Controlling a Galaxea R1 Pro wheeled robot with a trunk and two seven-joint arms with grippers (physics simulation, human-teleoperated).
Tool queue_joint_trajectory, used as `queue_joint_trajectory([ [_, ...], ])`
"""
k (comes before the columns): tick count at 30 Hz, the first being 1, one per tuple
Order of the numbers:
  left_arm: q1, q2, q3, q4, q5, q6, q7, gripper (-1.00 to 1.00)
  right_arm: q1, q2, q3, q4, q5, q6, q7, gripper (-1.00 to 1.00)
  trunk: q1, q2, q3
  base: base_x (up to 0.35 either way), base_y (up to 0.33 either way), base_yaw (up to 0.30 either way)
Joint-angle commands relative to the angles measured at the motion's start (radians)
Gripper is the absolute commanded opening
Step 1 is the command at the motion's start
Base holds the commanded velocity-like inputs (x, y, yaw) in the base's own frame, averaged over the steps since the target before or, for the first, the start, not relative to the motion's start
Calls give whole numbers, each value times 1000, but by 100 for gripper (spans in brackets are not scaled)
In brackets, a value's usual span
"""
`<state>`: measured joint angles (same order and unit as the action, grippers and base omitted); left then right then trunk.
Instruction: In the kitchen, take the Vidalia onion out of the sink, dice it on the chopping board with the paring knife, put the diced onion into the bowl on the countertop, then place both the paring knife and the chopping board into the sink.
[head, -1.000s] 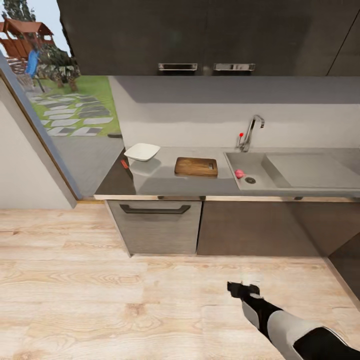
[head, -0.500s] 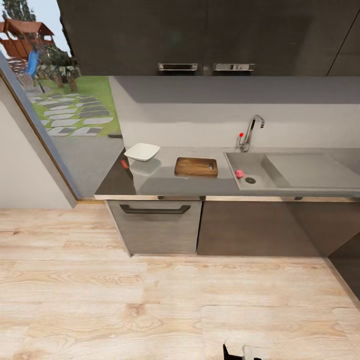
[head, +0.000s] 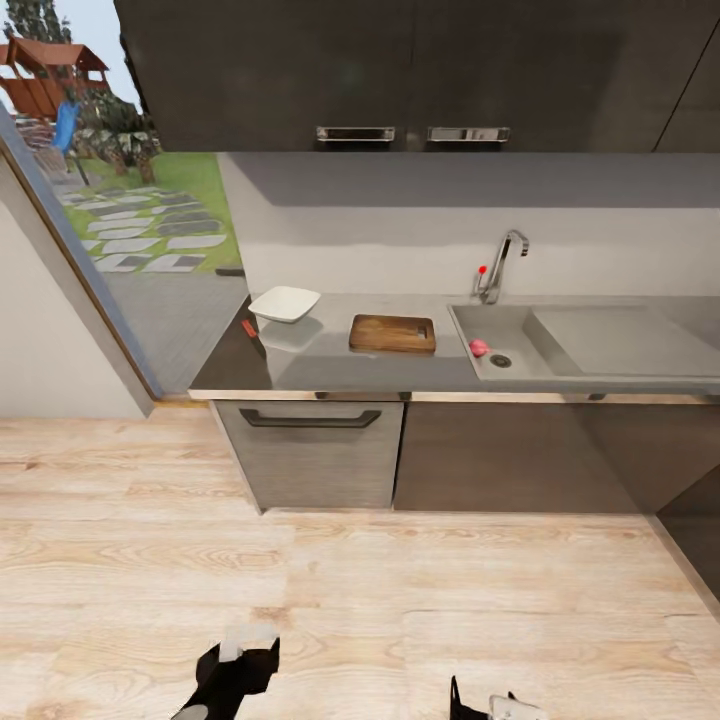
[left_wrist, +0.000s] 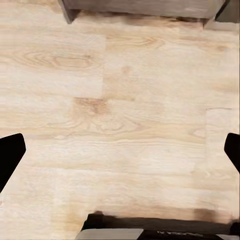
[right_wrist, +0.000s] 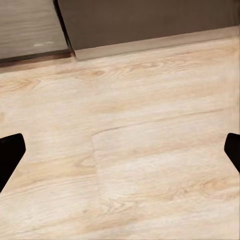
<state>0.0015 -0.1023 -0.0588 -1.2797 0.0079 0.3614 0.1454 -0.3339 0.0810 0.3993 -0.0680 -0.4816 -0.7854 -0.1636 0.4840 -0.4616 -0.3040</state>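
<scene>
- Vidalia onion — lies in the sink, beside the round drain; not yet taken out.
- Chopping board — flat on the table, between the bowl and the sink; bare.
- Paring knife — red handle near the table's left edge, beside the bowl; untouched.
- Left gripper, right gripper — low over the wood floor, well short of the cabinets; wrist views show each spread wide, holding nothing.
- Progress, as judged: no step is done — every step remains.
</scene>
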Motion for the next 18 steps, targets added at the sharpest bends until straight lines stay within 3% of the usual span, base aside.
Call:
queue_joint_trajectory([
  [1, 0, -1, -22, -11, 0, 26, 6, 100, -1, 0, 9, -1, -5, -2, -7, 100, 1, -1, -2, 0, 0, 0],
  [2, 0, -2, -58, -51, -2, 54, 8, 100, -1, -1, 10, -2, -5, -3, -8, 100, 1, -1, -2, 0, 0, 0],
  [6, 0, -5, -120, -119, -11, 95, 8, 100, -1, -2, 11, -3, -4, -9, -7, 100, 1, -1, -2, 0, 0, 0],
  [18, 0, 1, -138, -186, -14, 100, 9, 100, -1, -3, 12, 0, -2, -15, -7, 100, 1, -1, -2, 0, 0, 0],
])
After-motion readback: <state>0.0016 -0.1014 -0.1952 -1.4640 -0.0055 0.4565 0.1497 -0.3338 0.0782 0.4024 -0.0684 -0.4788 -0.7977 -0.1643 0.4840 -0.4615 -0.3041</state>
